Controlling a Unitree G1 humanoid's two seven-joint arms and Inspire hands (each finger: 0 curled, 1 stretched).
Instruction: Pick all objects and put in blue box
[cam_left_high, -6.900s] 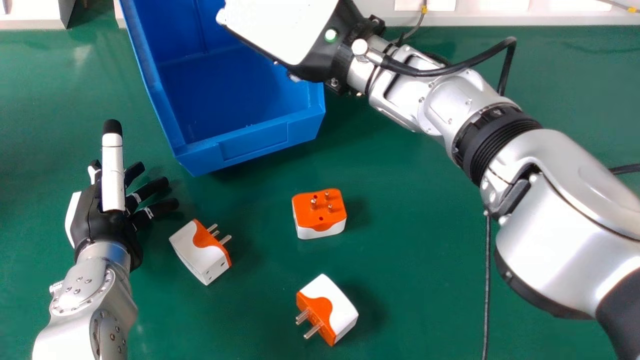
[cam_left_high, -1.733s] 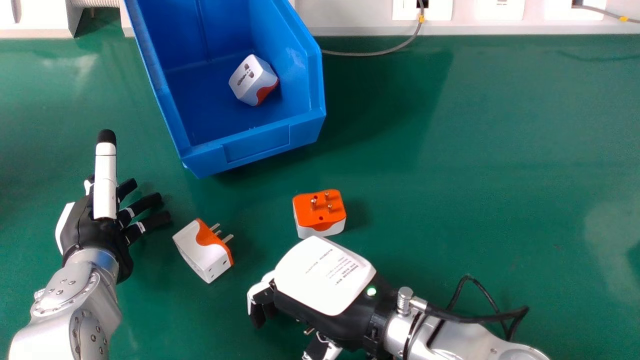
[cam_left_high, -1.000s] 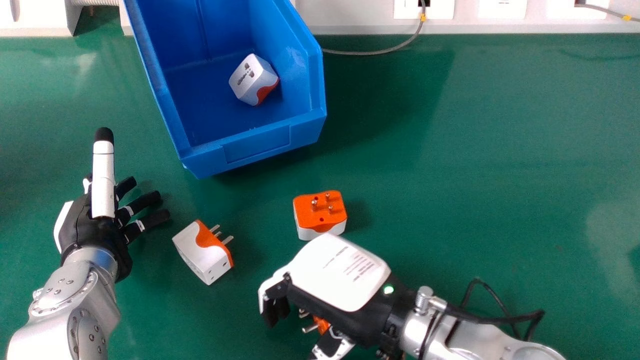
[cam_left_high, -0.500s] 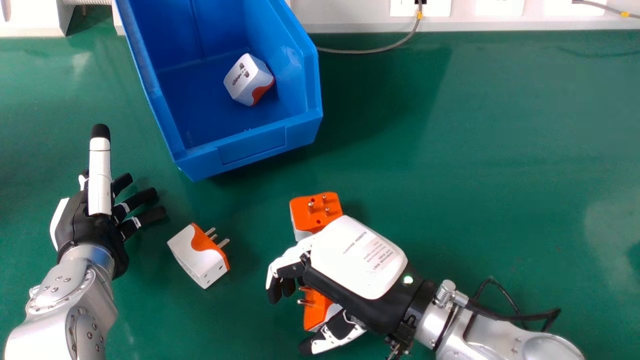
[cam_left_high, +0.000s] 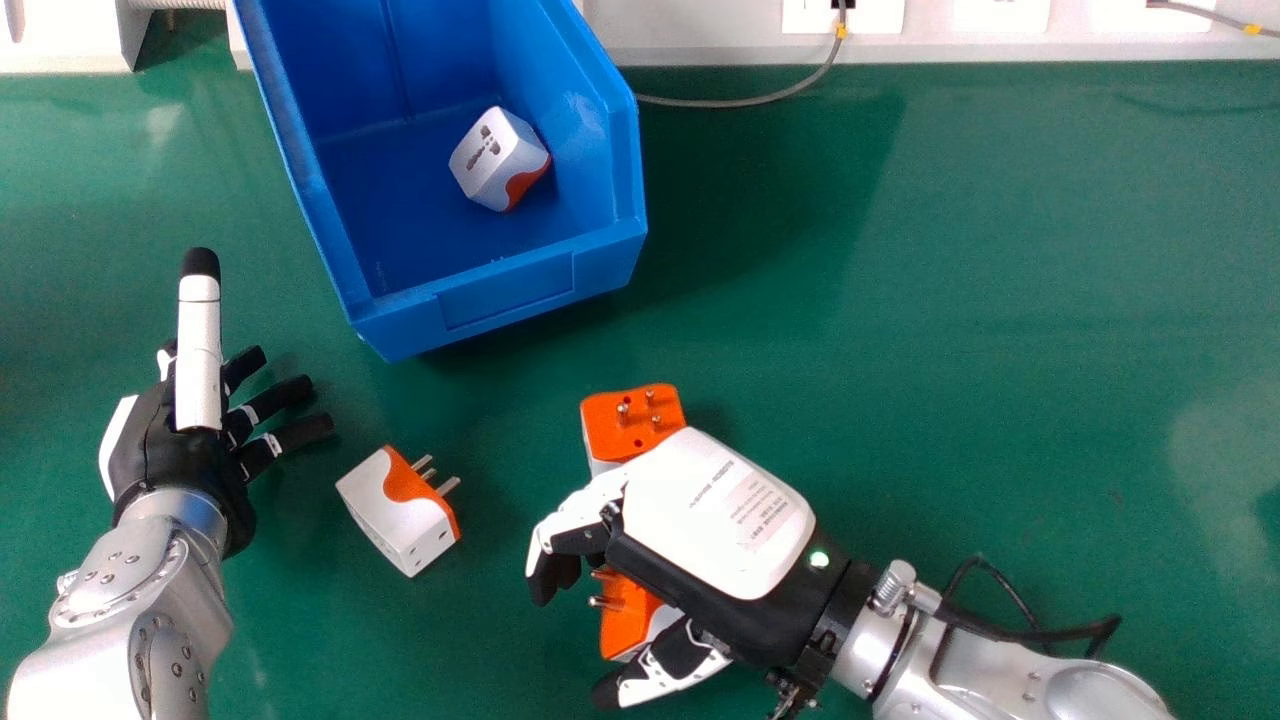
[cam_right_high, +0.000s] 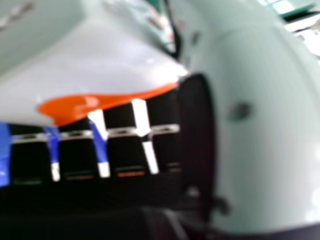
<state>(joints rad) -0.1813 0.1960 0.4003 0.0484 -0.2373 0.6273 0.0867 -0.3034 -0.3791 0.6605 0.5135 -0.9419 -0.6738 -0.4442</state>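
Having moved down, the right hand (cam_left_high: 715, 520) straddles a blocky orange-and-white plastic adapter (cam_left_high: 624, 620) on the green desk's (cam_left_high: 900, 300) near side, fingers loosely bent, unclenched: probably lined up to grasp. The left hand (cam_left_high: 185, 450) rests left, fingers spread.

It's a robotics lab or workshop bench here, with 2 silver robot forearms (cam_left_high: 1010, 640) over a glossy green worktop (cam_left_high: 1000, 300)! There's a blue plastic parts bin (cam_left_high: 510, 295), and behind, a white panel (cam_left_high: 700, 35) carrying outlet plates (cam_left_high: 800, 16), a grey cable (cam_left_high: 740, 103) looping down, yellow tag (cam_left_high: 841, 31) on it.
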